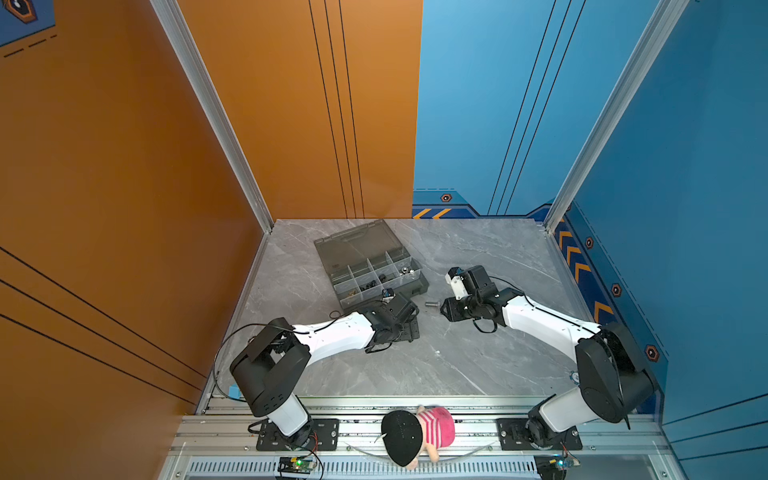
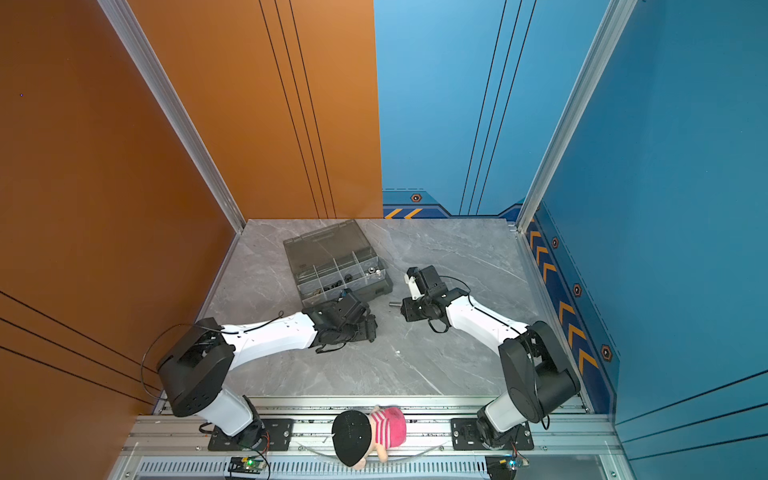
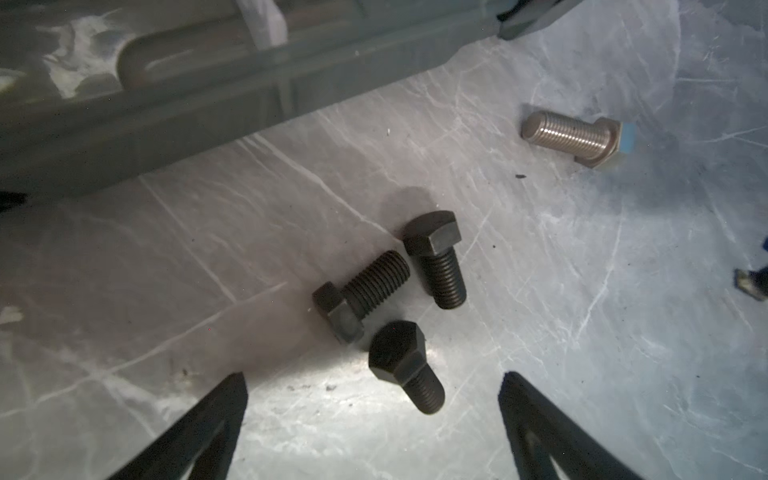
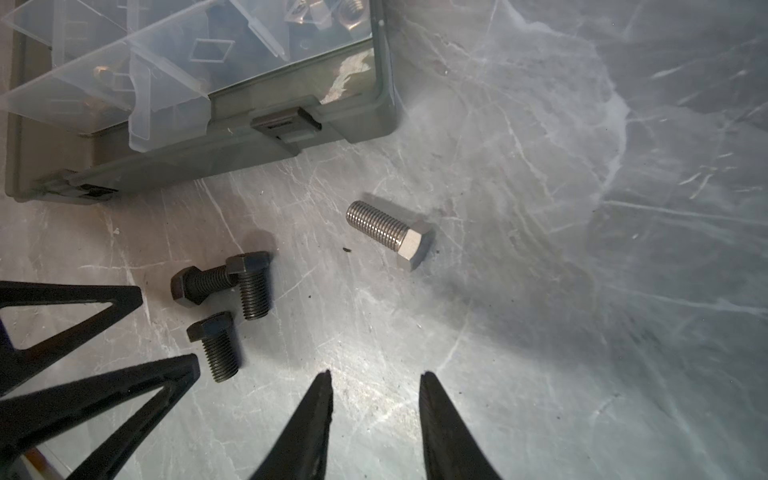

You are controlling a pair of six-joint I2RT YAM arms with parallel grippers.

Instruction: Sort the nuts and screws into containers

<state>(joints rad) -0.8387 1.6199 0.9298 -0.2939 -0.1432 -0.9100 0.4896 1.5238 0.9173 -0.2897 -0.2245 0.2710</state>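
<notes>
Three black screws (image 3: 436,257) (image 3: 361,295) (image 3: 405,365) lie bunched on the marble table by the case's front wall. My left gripper (image 3: 374,376) stands open just above the table. The nearest black screw lies between its fingers, touched by neither. A silver screw (image 4: 390,232) lies apart from them, ahead of my right gripper (image 4: 376,374), whose fingers are a little apart and hold nothing. In both top views the silver screw (image 1: 432,304) shows between the two wrists. The containers are cells of the grey organiser case (image 1: 419,286). Nuts (image 1: 405,271) lie in some of them.
The case's lid (image 1: 357,241) lies open and flat towards the back wall. A plush doll with a black cap (image 1: 415,432) sits on the front rail between the arm bases. The left gripper's fingers (image 4: 124,299) show beside the black screws in the right wrist view.
</notes>
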